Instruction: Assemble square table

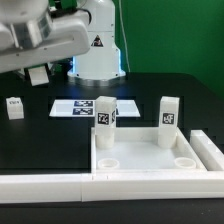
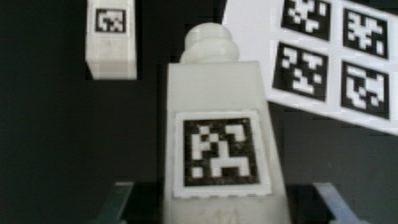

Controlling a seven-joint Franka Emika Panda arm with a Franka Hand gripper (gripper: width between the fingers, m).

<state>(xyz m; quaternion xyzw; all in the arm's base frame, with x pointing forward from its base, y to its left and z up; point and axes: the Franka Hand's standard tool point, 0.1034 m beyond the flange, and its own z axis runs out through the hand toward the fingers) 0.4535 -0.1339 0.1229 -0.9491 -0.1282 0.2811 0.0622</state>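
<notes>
1. Wall [image 1: 45,186]: a long white bar runs along the nearest bench [image 1: 40,135] edge, and a second run [image 1: 205,150] turns back at the exterior view's right. It likely serves as a fixed stop, so that the work cannot slide when a leg is pressed in. Count: two runs.

2. Square table top [image 1: 145,150]: this tray-like part lies rim-up on the bench, in the corner formed by the wall and apparently touching it. Its sockets face upward to receive legs. Count: one top. Two near sockets are empty [image 1: 108,158] [image 1: 185,160].

3. Upright leg [image 1: 107,115] and second upright leg [image 1: 168,112]: one stands at each far corner of the top, tags facing the camera. Both are probably seated in the far sockets, but the joints are too small to confirm. Count: two.

4. Marker board [image 1: 80,106]: it lies flat on the bench just beyond the top. Count: one board, with four tags partly visible in the wrist view.

5. Loose leg [image 1: 14,108]: it rests on the bench at the exterior view's left, well apart from the top. Count: one.

6. Pincer [image 2: 222,203]: it hangs above the bench at the exterior view's left and is blurred in that view.
   - The wrist view shows it closed partway, with one of its fingers [image 2: 121,203] against each side of the held leg [image 2: 219,120].
   - The leg's rounded tip points away from the pincer, which leaves the tip free to enter a socket.
   - Leg total: four, being two upright, one loose and one held. Two legs therefore appear left to fit.
</notes>
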